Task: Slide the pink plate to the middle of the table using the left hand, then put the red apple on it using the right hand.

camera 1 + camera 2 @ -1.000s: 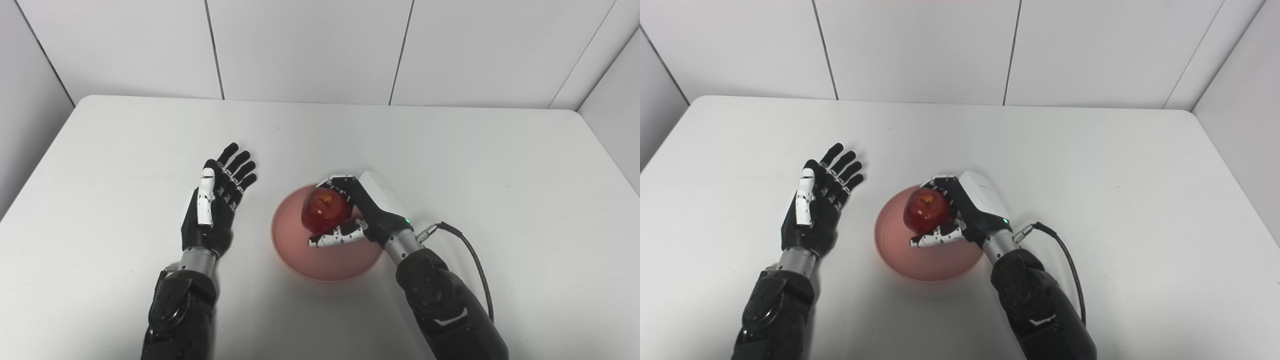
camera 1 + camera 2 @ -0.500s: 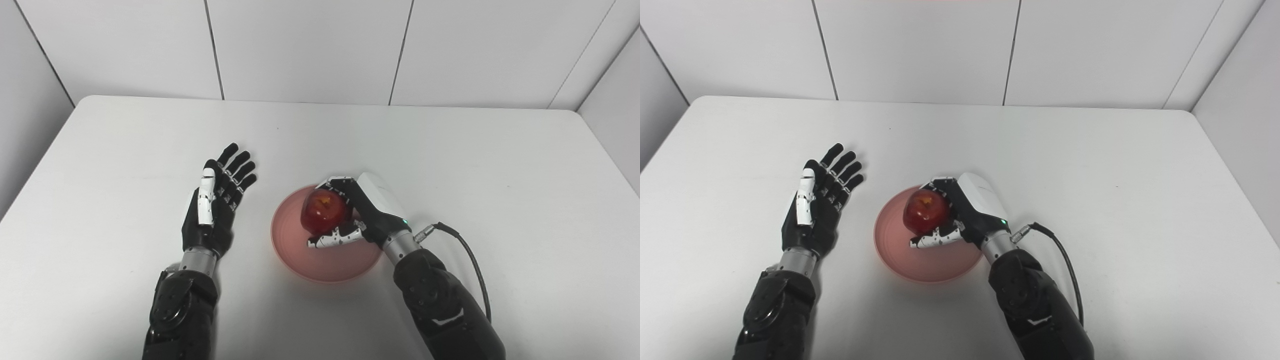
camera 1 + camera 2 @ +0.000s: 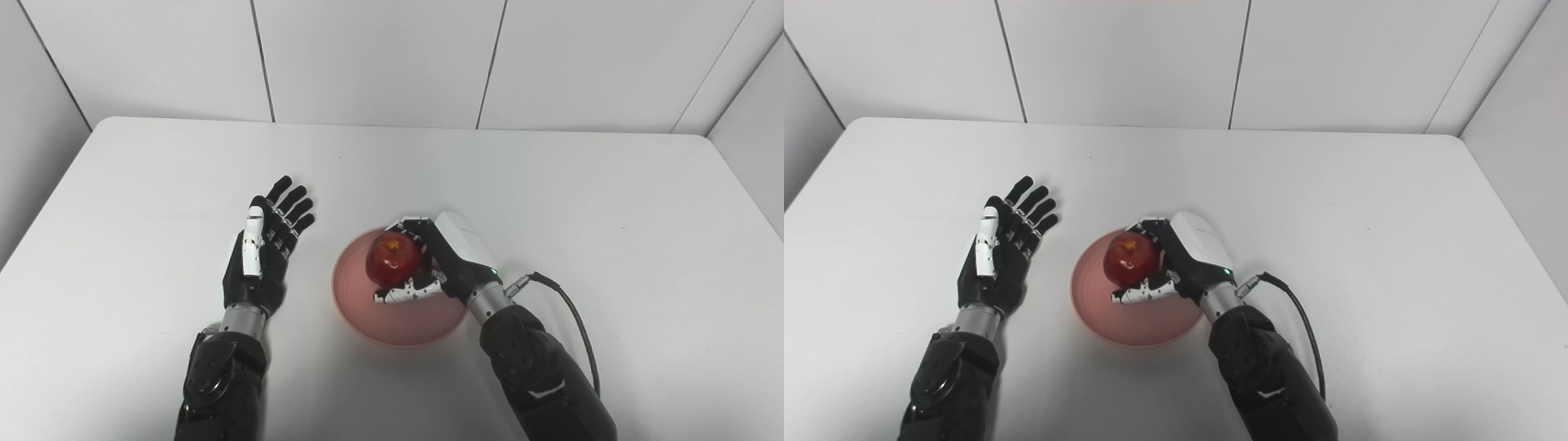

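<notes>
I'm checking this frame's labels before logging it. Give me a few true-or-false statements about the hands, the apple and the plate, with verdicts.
1. The right hand is closed around the red apple. True.
2. The apple is over the pink plate. True.
3. The left hand is pressing on the plate's rim. False: it lies open on the white table, apart from the plate, to its left.
4. The plate sits at the far edge of the table. False: it is near the middle, towards the robot.
5. The left hand holds a second apple. False: it holds nothing.
</notes>
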Controlling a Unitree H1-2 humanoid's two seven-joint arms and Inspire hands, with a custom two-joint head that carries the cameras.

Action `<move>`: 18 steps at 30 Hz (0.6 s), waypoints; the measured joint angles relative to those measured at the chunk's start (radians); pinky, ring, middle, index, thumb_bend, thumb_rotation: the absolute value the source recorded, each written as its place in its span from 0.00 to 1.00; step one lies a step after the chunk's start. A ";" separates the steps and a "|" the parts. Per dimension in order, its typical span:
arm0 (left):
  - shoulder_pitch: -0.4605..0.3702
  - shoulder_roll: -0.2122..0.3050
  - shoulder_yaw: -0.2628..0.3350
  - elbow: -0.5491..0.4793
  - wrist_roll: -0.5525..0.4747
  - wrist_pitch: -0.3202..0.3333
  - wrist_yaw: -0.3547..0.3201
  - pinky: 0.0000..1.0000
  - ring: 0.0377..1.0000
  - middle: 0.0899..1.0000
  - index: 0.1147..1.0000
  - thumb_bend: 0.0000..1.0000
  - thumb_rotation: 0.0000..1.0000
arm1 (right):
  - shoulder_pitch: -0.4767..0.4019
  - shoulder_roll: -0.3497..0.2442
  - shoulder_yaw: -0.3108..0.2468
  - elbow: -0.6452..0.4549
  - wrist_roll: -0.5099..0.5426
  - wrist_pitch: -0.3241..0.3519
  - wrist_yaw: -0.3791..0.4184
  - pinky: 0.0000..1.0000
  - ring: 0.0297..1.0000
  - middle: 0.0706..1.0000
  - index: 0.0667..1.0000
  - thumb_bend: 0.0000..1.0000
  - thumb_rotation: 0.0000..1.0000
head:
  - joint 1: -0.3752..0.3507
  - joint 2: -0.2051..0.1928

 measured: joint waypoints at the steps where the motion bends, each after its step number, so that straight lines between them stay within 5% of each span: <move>1: 0.000 0.000 0.000 0.000 0.000 0.000 0.000 0.86 0.85 0.84 0.83 0.41 1.00 | 0.000 0.000 0.000 -0.003 -0.002 0.006 0.003 0.42 0.51 0.57 0.59 0.85 0.31 | 0.000 0.000; 18: 0.001 0.001 0.002 0.002 -0.005 -0.001 -0.003 0.86 0.85 0.84 0.83 0.42 1.00 | 0.029 -0.012 -0.009 -0.063 0.008 0.015 0.043 0.63 0.70 0.72 0.73 1.00 0.34 | -0.003 0.000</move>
